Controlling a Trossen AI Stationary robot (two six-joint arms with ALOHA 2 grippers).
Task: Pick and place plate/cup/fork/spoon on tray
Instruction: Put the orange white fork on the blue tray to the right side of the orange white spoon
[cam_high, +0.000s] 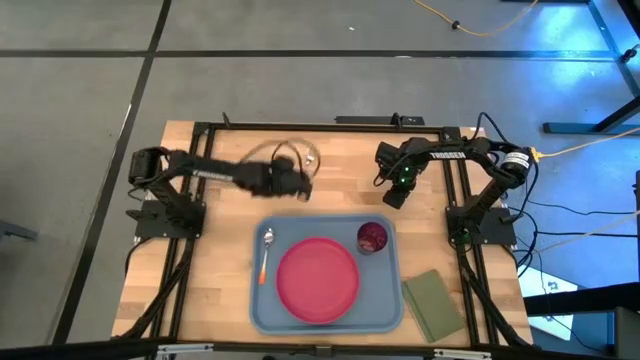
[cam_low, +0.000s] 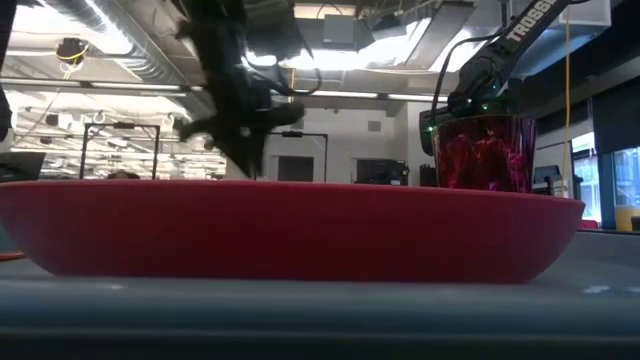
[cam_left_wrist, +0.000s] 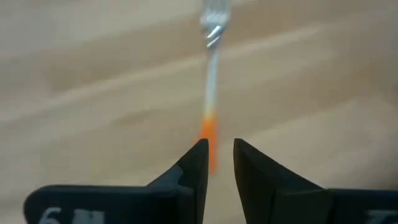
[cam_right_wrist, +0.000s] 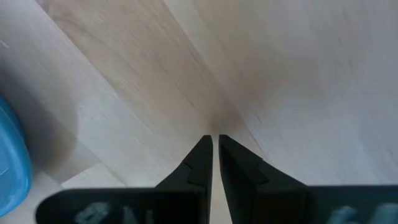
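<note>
The pink-red plate lies in the middle of the light blue tray. The dark red cup stands upright in the tray's far right corner, and the spoon lies along its left side. The fork lies on the wood beyond the tray's far edge, tines pointing away from my left gripper. My left gripper is over it, blurred. In its wrist view the fingers are a little apart, with the orange handle end showing in the gap. My right gripper is shut and empty over bare wood.
An olive-green pad lies on the table right of the tray, near the front edge. Bare wood lies between the tray's far edge and the black frame at the back. In the low view the plate and the cup fill the foreground.
</note>
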